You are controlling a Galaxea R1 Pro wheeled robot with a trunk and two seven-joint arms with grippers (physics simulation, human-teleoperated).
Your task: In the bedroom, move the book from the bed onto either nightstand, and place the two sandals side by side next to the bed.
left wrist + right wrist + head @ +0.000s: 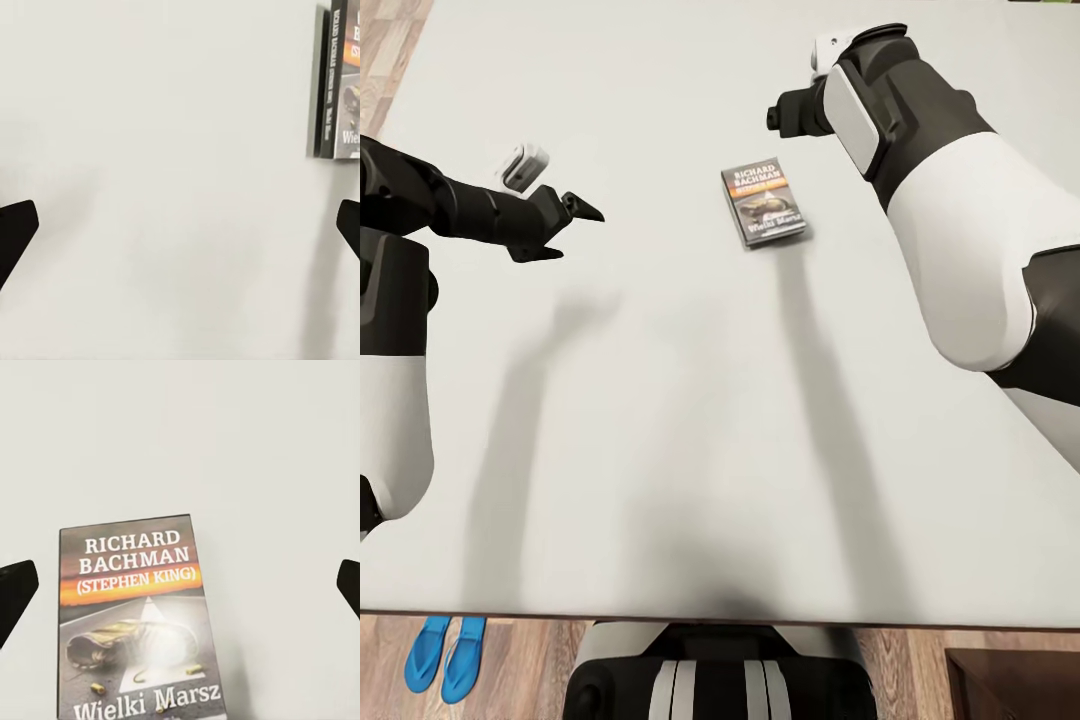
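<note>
The book [763, 202] lies flat on the off-white bed [690, 420], cover up, with white lettering and an orange band. My right gripper [775, 113] hovers just beyond it, open; in the right wrist view the book [139, 622] lies below the spread fingers of that gripper [180, 589]. My left gripper [581, 233] hangs open over bare mattress well to the left of the book. In the left wrist view the gripper [180, 229] is empty, and the book [341, 82] sits at the frame's edge. Two blue sandals [445, 655] lie side by side on the floor by the bed's near edge.
Wood-plank floor [530, 665] runs along the bed's near side and far left corner. A dark-brown nightstand corner [1015, 685] shows at the lower right. My own base [710, 680] stands against the bed's near edge.
</note>
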